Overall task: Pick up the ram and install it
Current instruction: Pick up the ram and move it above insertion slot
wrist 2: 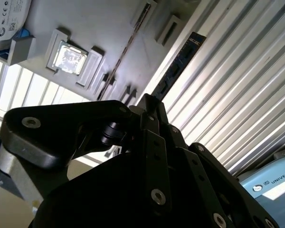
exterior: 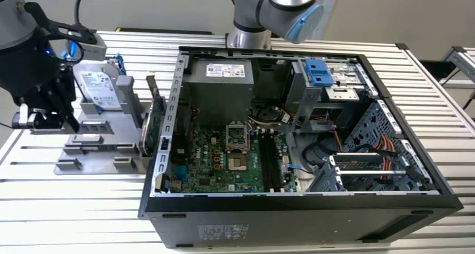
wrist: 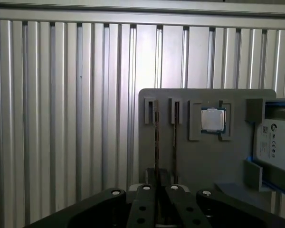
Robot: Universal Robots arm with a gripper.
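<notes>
I judge the picking done. My gripper [wrist: 160, 189] hangs above the flat grey fixture tray [exterior: 97, 154], clear of it. My fingers [wrist: 145, 204] look drawn together on the ram [wrist 2: 180, 64], a long, narrow dark blue circuit-board stick.

In the second wrist view the ram runs out from between my fingertips. It floats past the tray's edge rather than sitting in one of the tray's slots. In the first wrist view I take the thin dark line in front of the tray's two narrow slots to be the ram, seen edge-on.

Installing is not yet begun. The open black computer case [exterior: 297, 220] stands just beside the tray, on the exterior view's right of it. The long black memory slots [exterior: 268, 165] on its green motherboard [exterior: 215, 165] lie well apart from the tray.

Seating the stick will, I think, call for a firm clamp, its edge kept parallel to a slot, and a straight press.
</notes>
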